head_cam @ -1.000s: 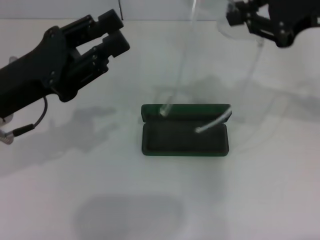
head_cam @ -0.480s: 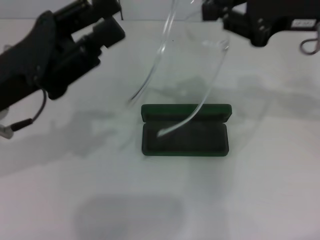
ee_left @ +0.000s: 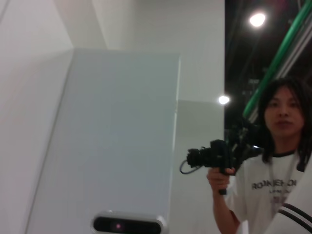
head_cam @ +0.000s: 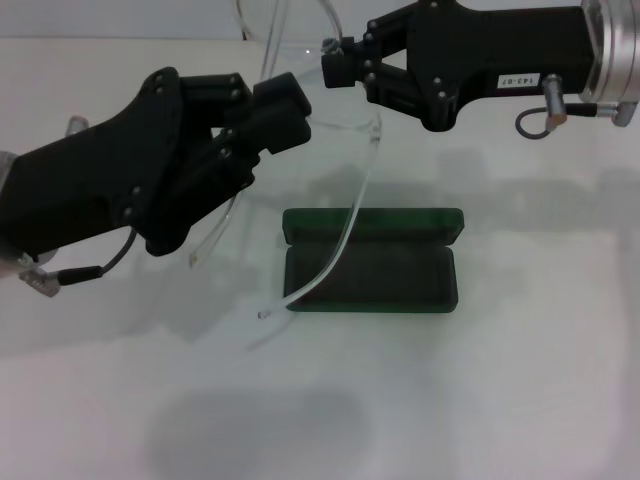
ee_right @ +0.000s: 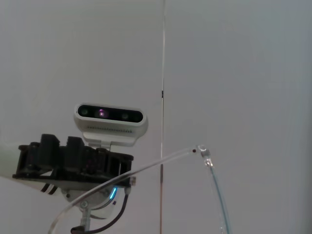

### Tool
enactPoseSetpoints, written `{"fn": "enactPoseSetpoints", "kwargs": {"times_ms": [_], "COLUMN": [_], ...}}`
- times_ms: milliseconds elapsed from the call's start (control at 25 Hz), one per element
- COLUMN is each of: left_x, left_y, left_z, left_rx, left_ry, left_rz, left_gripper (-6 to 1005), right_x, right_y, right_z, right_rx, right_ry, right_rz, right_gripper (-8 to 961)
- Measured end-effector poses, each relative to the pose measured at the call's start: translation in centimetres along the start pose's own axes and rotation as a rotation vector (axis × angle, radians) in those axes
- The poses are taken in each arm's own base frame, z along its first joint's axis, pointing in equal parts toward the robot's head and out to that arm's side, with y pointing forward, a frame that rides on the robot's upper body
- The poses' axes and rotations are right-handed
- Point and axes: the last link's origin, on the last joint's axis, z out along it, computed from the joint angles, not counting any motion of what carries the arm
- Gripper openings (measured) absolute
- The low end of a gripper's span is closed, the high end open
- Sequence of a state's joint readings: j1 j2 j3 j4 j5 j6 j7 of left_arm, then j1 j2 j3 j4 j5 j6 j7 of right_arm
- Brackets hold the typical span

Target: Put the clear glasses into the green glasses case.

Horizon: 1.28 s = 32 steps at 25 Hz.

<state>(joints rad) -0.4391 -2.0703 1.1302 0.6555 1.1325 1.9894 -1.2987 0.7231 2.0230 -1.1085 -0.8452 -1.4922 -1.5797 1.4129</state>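
The clear glasses (head_cam: 345, 230) hang in the air above the table, with my right gripper (head_cam: 335, 62) shut on the top of their lens. One long arm trails down across the left part of the green glasses case (head_cam: 370, 262), its tip past the case's front left corner. The other arm runs behind my left gripper (head_cam: 262, 100), which is nearly shut right beside the lens's left end. The case lies open on the table, nothing in it. In the right wrist view the glasses (ee_right: 146, 166) curve past the left gripper (ee_right: 58, 161).
The white table (head_cam: 520, 380) spreads all round the case. The left wrist view looks out at a white panel (ee_left: 122, 136) and a person (ee_left: 273, 161) holding a camera.
My right gripper has carried the glasses leftward, and their arms now hang over the case's left end. My left gripper has moved right, up against the glasses.
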Motion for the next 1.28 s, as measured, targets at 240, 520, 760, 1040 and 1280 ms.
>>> {"fn": "enactPoseSetpoints", "kwargs": {"times_ms": [240, 520, 760, 1040, 1280], "left_x": [0.03, 0.16, 0.15, -0.41, -0.79], "left_y": [-0.02, -0.1, -0.15, -0.26, -0.34], "left_z": [-0.04, -0.02, -0.04, -0.31, -0.55], "left_rx": [-0.003, -0.002, 0.002, 0.029, 0.05], "left_ry": [-0.005, -0.002, -0.002, 0.006, 0.007], "left_rz": [-0.002, 0.002, 0.012, 0.012, 0.032], "left_gripper": [103, 98, 98, 98, 99], "right_x": [0.02, 0.14, -0.02, -0.28, -0.28], "right_y": [0.2, 0.51, 0.55, 0.55, 0.67], "right_z": [0.07, -0.14, -0.11, 0.07, 0.16], "right_rx": [-0.017, -0.03, -0.032, -0.04, -0.048], "right_ry": [0.001, -0.002, -0.016, -0.029, -0.036], "right_rz": [-0.012, -0.015, -0.022, -0.025, -0.019], "right_gripper": [64, 64, 64, 63, 63]}}
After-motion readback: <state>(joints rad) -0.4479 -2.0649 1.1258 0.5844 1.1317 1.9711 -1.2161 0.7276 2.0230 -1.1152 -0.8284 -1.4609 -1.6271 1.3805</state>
